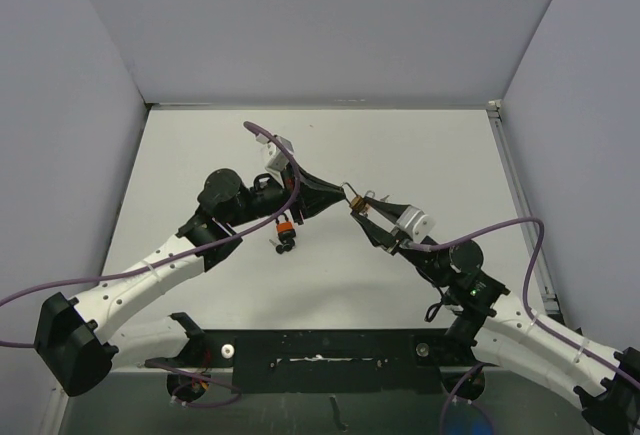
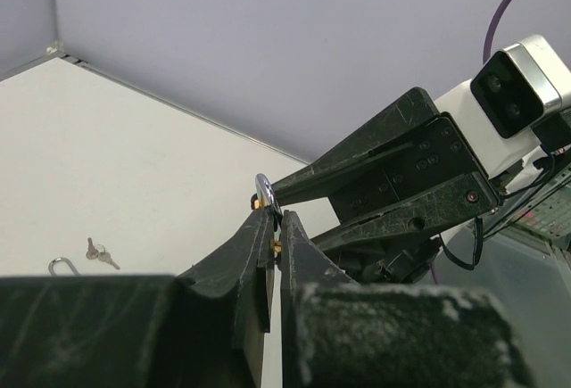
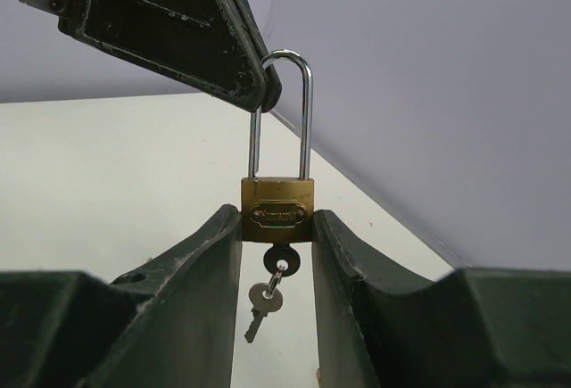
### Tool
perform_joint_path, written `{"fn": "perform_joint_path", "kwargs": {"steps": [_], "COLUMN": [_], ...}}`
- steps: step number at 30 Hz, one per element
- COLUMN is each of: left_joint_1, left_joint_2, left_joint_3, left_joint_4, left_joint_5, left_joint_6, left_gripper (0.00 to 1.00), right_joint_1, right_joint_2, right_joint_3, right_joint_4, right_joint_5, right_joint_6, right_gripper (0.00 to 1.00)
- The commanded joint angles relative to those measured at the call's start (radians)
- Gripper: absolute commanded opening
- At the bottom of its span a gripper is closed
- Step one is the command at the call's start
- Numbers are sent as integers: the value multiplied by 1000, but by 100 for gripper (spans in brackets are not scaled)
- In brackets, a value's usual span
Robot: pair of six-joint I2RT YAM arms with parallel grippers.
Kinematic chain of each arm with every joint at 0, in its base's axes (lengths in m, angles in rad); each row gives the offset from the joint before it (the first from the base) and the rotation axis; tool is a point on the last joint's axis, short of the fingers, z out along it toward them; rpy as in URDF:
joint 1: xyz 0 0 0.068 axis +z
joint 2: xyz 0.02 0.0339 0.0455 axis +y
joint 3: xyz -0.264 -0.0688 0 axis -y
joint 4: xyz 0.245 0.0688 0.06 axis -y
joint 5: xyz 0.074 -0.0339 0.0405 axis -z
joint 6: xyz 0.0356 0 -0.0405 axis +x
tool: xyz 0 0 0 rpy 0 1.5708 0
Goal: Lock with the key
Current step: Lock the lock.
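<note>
A brass padlock (image 3: 277, 202) with a steel shackle (image 3: 306, 120) is held in the air above the table's middle (image 1: 352, 196). My right gripper (image 3: 277, 218) is shut on the sides of its brass body (image 1: 361, 208). A black-headed key (image 3: 282, 260) sits in the keyhole underneath, and a spare silver key (image 3: 263, 304) hangs from its ring. My left gripper (image 2: 275, 220) is shut on the top of the shackle (image 2: 264, 192), the shackle's length away from the right gripper's tips. In the right wrist view, the left gripper's finger (image 3: 223, 45) covers the shackle's upper left bend.
Loose small keys (image 2: 100, 252) and a metal loop (image 2: 61, 266) lie on the white table (image 1: 420, 155). A small orange and black item (image 1: 285, 229) lies by the left arm. Grey walls enclose the table on three sides.
</note>
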Motion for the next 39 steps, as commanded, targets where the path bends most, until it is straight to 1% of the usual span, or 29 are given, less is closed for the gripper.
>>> {"fn": "perform_joint_path", "kwargs": {"steps": [1,9,15,22,28,39], "left_joint_1": [-3,-3,-3,-3,-3,-37], "left_joint_2": [12,26,35,29,60,107], "left_joint_3": [36,35,24,5,-10,-28], "left_joint_4": [-37,-46,-52,-91,-102,-96], "left_joint_5": [-16,7,23,9,34,32], "left_joint_6": [23,9,5,30,26,35], "left_gripper": [0,0,0,0,0,0], "right_joint_1": [19,19,19,19,19,19], "right_joint_2": [-11,12,27,26,30,97], "right_joint_3": [59,62,112,189,248,327], "right_joint_4": [144,195,213,180,157,149], "right_joint_5": [-57,-42,-43,-54,-65,-55], "right_joint_6": [-7,-16,-26,-40,-44,-63], "right_gripper": [0,0,0,0,0,0]}}
